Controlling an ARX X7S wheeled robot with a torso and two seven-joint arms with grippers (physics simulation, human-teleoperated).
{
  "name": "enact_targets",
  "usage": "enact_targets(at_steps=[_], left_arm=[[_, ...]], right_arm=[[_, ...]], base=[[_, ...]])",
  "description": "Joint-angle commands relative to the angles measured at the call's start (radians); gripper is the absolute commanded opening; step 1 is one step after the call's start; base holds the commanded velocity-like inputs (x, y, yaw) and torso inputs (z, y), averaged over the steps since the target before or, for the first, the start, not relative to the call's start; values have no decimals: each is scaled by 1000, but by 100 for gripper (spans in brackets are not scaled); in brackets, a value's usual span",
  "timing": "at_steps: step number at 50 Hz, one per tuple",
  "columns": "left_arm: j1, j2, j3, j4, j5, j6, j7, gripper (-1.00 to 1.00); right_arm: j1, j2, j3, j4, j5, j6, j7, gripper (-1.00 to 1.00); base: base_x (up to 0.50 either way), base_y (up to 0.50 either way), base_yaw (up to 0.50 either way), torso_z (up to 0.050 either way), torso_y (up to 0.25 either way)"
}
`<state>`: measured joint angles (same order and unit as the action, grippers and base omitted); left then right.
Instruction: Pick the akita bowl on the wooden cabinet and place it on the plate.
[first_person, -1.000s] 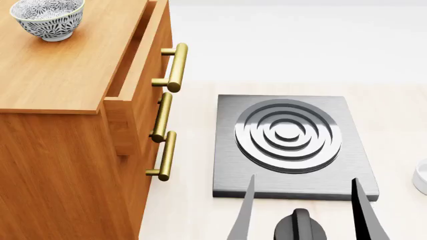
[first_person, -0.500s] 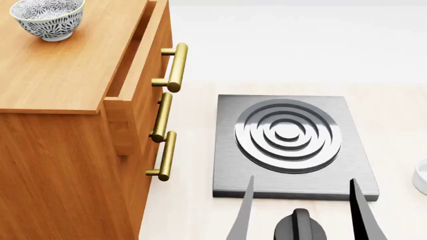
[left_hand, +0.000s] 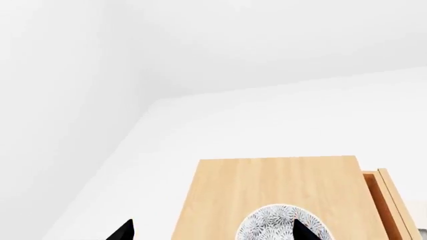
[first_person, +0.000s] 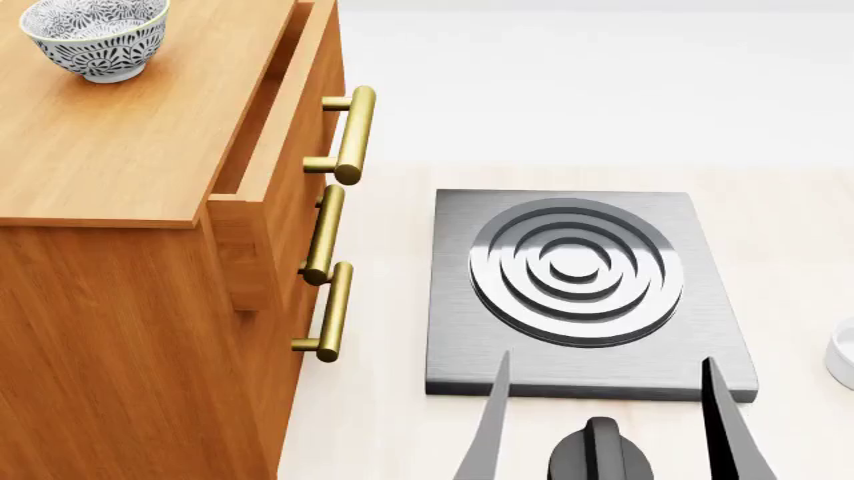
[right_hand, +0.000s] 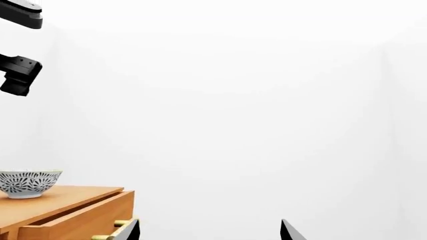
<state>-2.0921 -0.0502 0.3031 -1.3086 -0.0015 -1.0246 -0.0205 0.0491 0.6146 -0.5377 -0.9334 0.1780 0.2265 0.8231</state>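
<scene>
Nothing has shifted in the last second: my right tool (first_person: 607, 420) hangs wide and empty at 6 o'clock, the akita bowl (first_person: 96, 35) untouched at 10 o'clock on the wooden cabinet (first_person: 120, 140), my left tool (left_hand: 210, 232) wide above it.

Your akita bowl (first_person: 96, 36) sits upright on the top of the wooden cabinet (first_person: 120, 160), near its far left corner in the head view, part cut off by the frame's edge. It is white with a dense dark blue-grey leaf or flower pattern inside and out, on a small plain foot. The right wrist view shows the bowl (right_hand: 28, 183) from the side, resting level on the cabinet top (right_hand: 63, 200). The cabinet is orange-brown wood, its top drawer pulled slightly open, with three brass-coloured bar handles (first_person: 350, 135) down the front. At the head view's right edge you see only a sliver of a white rounded object (first_person: 842, 352); you cannot tell whether it is the plate.
</scene>
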Motion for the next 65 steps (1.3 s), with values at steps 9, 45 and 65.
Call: enact_targets(at_steps=[9, 45, 65], left_arm=[[7, 2, 4, 0, -2, -2, 14, 100], [18, 0, 19, 0, 1, -85, 43, 100], [52, -9, -10, 0, -5, -171, 86, 100]], right_arm=[[1, 1, -1, 1, 2, 0, 3, 100], [0, 5, -5, 5, 2, -6, 7, 100], [-2, 7, -4, 21, 6, -18, 7, 100]], base=[[0, 0, 0, 0, -161], [0, 0, 0, 0, -85], [0, 0, 0, 0, 0]])
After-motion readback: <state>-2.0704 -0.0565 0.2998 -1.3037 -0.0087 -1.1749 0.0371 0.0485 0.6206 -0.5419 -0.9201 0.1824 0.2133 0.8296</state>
